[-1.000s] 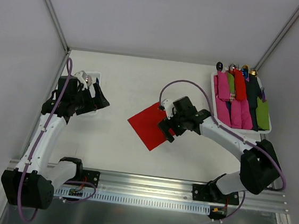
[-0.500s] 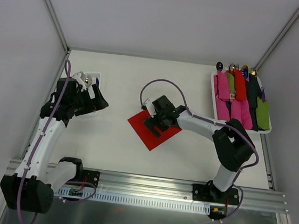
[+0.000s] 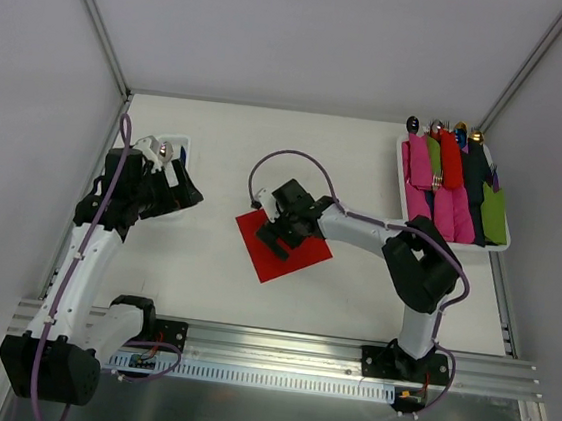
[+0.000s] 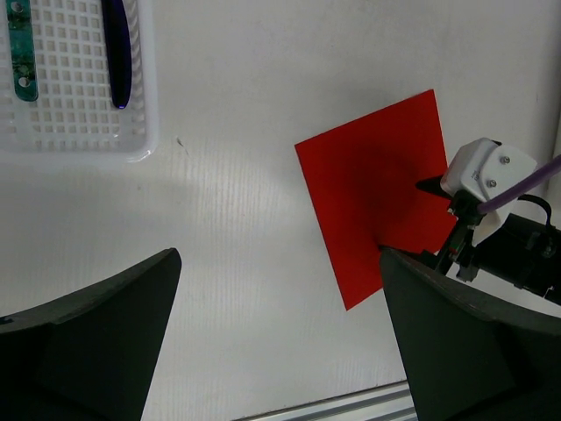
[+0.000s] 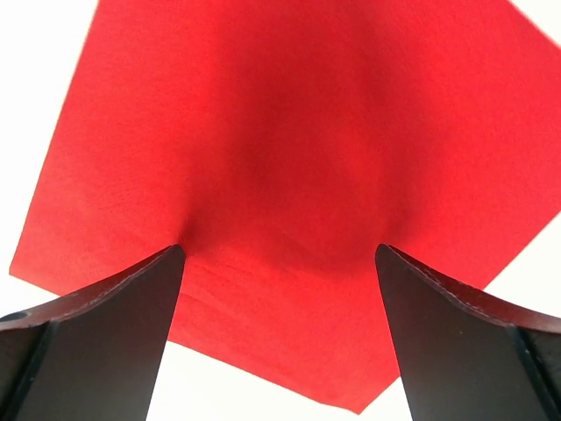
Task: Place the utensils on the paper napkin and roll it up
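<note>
With its jaws spread wide, the right gripper [image 5: 280,254] is pressing down on the red napkin [image 5: 280,132] directly beneath it, apparently to slide it into position, while the left gripper [image 4: 279,256], equally wide, is hovering short of the utensils [image 4: 117,44] lying in the basket [image 4: 145,132] ahead of it.

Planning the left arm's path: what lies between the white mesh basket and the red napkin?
Only bare table lies between basket and napkin, clearest in the left wrist view.

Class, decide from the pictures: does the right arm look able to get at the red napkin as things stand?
Likely yes. The right claw stands open directly over the red napkin, its tips apparently touching the paper, and nothing lies in between.
</note>
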`<act>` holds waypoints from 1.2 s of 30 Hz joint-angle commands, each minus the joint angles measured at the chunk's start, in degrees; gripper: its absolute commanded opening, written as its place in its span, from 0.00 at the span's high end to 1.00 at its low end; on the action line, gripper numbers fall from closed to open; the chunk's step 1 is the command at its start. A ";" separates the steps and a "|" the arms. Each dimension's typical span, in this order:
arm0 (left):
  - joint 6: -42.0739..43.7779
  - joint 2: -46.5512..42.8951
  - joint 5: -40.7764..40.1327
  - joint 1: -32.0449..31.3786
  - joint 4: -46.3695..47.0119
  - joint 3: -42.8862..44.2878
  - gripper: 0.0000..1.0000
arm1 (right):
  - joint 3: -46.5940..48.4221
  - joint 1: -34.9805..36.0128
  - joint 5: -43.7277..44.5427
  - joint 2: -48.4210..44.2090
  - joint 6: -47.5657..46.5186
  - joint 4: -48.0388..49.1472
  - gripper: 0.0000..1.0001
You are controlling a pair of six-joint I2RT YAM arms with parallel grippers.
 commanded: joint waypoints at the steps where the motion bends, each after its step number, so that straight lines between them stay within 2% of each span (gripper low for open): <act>1: 0.83 2.15 -2.09 -0.15 0.21 1.75 0.01 | 2.51 1.10 -2.85 0.80 0.11 -0.90 0.05; 9: 0.04 8.57 -1.83 -0.06 0.13 5.26 0.01 | 3.39 1.02 -8.83 3.17 -10.25 -5.73 0.09; 16: 0.21 8.66 -1.91 -0.06 0.21 5.53 0.01 | 2.26 0.93 -14.62 3.00 -17.63 -8.99 0.13; 22: 1.36 8.31 -2.18 -0.06 0.13 5.27 0.01 | 4.97 0.93 -11.22 3.70 -22.57 -11.44 0.13; 26: 0.05 9.62 -1.39 0.64 0.13 5.88 0.01 | 7.35 0.84 -10.86 2.66 -20.91 -12.50 0.12; 28: -0.13 10.76 -0.77 0.73 0.13 6.58 0.01 | 8.31 0.75 -11.12 0.99 -17.22 -12.59 0.11; 32: 0.83 14.37 -0.33 4.32 -0.05 10.09 0.01 | 11.82 0.75 -13.83 -4.29 -11.86 -13.21 0.10; 36: 2.58 21.30 -1.56 7.14 -2.15 18.42 0.13 | 15.51 0.58 -16.48 -10.52 -9.74 -14.52 0.09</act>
